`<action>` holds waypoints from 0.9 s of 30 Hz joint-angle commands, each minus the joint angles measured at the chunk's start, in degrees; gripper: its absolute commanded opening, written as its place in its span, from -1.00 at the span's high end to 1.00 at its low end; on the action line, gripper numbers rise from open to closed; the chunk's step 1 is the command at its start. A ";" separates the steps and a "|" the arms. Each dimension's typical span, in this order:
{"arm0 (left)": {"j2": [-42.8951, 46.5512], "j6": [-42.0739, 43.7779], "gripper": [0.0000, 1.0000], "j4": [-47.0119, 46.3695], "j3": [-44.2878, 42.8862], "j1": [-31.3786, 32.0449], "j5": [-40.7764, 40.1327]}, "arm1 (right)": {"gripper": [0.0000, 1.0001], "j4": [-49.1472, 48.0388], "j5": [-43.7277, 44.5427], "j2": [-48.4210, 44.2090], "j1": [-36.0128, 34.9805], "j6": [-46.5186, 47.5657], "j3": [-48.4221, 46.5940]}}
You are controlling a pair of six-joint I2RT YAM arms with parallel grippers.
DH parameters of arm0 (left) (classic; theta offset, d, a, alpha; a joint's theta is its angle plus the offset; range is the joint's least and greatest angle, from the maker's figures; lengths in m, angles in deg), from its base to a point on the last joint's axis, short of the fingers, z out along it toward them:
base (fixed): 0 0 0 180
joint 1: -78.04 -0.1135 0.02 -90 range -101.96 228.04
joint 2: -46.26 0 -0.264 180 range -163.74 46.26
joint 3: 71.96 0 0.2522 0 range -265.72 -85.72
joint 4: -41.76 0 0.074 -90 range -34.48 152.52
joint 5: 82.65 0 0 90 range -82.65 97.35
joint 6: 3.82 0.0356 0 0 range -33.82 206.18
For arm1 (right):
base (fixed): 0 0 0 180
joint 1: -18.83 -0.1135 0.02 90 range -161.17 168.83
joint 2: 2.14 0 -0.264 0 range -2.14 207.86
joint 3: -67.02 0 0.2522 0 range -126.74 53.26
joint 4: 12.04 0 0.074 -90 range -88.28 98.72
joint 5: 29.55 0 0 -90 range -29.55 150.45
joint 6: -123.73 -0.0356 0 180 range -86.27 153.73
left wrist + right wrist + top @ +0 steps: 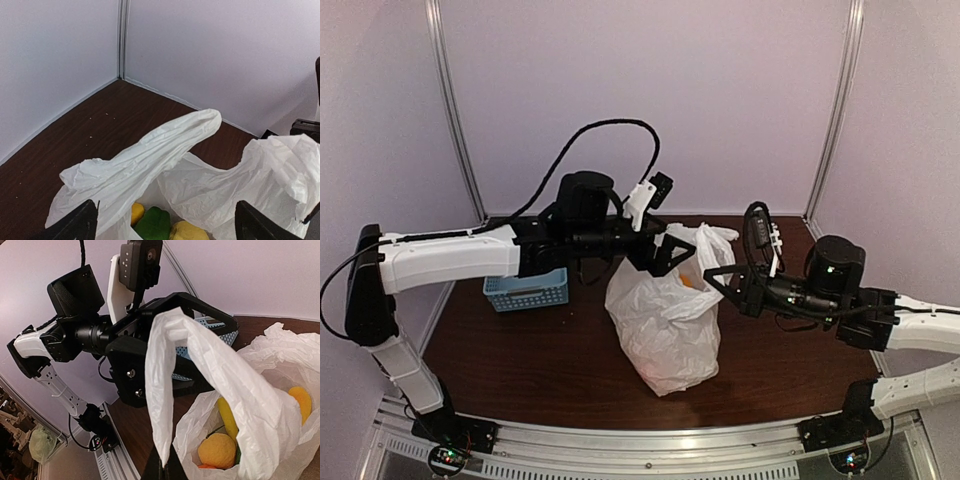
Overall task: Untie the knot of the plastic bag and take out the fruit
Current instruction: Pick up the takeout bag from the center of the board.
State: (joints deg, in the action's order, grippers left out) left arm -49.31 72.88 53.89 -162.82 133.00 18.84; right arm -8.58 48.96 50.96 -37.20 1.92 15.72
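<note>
The white plastic bag stands mid-table with its mouth open. No knot shows; its two handles are apart. One handle arches loose across the left wrist view. My left gripper hovers open just above the mouth, with nothing between its fingers. The fruit lies inside: a green piece, yellow pieces, a round yellow-orange one, a long yellow one and an orange one. My right gripper is shut on the other handle, holding it up at the bag's right side.
A blue basket sits on the brown table at the back left, behind the left arm. White walls close the table at the back and both sides. Both arms meet over the bag, close to each other.
</note>
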 commanded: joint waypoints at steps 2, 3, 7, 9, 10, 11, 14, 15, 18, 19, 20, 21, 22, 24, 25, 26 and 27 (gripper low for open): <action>-3.06 6.61 -0.95 1.36 -5.31 1.26 -11.58 | 1.00 -2.80 1.46 0.18 -0.53 -1.59 0.85; -3.77 7.37 -0.95 1.36 -6.12 1.29 -13.29 | 1.00 -2.84 1.44 0.37 -0.51 -1.51 0.74; -7.77 9.74 -0.95 4.70 -10.52 1.31 -14.54 | 1.00 -3.03 1.65 0.60 -0.48 -1.11 0.35; -9.14 10.60 -0.95 5.97 -12.30 1.37 -13.34 | 1.00 -3.01 1.91 0.44 -0.51 -1.03 0.22; -9.53 10.84 -0.95 6.10 -12.66 1.38 -12.59 | 1.00 -2.87 2.03 0.35 -0.49 -0.91 0.19; -9.81 11.04 -0.95 6.00 -12.78 1.38 -12.21 | 1.00 -2.79 2.09 0.26 -0.48 -0.89 0.19; -11.48 11.60 -0.95 6.48 -13.94 1.37 -12.07 | 1.00 -2.83 2.27 0.07 -0.48 -0.82 0.25; -12.51 11.63 -0.95 7.41 -15.00 1.37 -12.35 | 1.00 -2.86 2.28 0.01 -0.48 -0.89 0.27; -15.30 11.13 -0.95 11.64 -19.16 1.28 -14.11 | 1.00 -2.75 2.58 -0.22 -0.48 -0.88 0.35; -15.56 10.36 -0.87 11.80 -19.47 1.25 -15.20 | 1.00 -2.72 2.89 -0.39 -0.55 -0.88 0.44; -15.49 9.79 -0.70 11.79 -19.54 1.21 -16.05 | 1.00 -2.45 3.34 -0.57 -0.55 -0.88 0.45; -15.28 9.26 -0.48 11.69 -19.52 1.04 -17.14 | 1.00 -2.02 4.05 -0.70 -0.54 -0.88 0.41; -15.01 8.73 -0.22 11.65 -19.55 0.84 -18.33 | 1.00 -1.36 4.93 -0.74 -0.50 -0.88 0.17; -14.24 8.01 0.35 11.77 -19.43 0.55 -20.25 | 1.00 1.05 7.98 -0.65 -0.48 -0.89 -0.50; -13.77 7.80 0.51 12.00 -19.23 0.28 -20.68 | 1.00 2.14 9.70 -0.51 -0.48 -0.96 -0.87; -13.32 7.46 0.66 12.38 -19.12 -0.02 -21.23 | 1.00 2.87 11.15 -0.34 -0.43 -0.97 -1.25; -12.54 6.72 0.80 12.77 -18.91 -0.42 -21.88 | 1.00 3.40 13.56 -0.03 -0.33 -0.87 -1.61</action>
State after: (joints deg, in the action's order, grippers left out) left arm -64.74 81.58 65.50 -180.76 133.91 1.35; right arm -9.13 54.47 51.00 -37.31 0.93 16.00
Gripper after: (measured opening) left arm 0.206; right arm 0.003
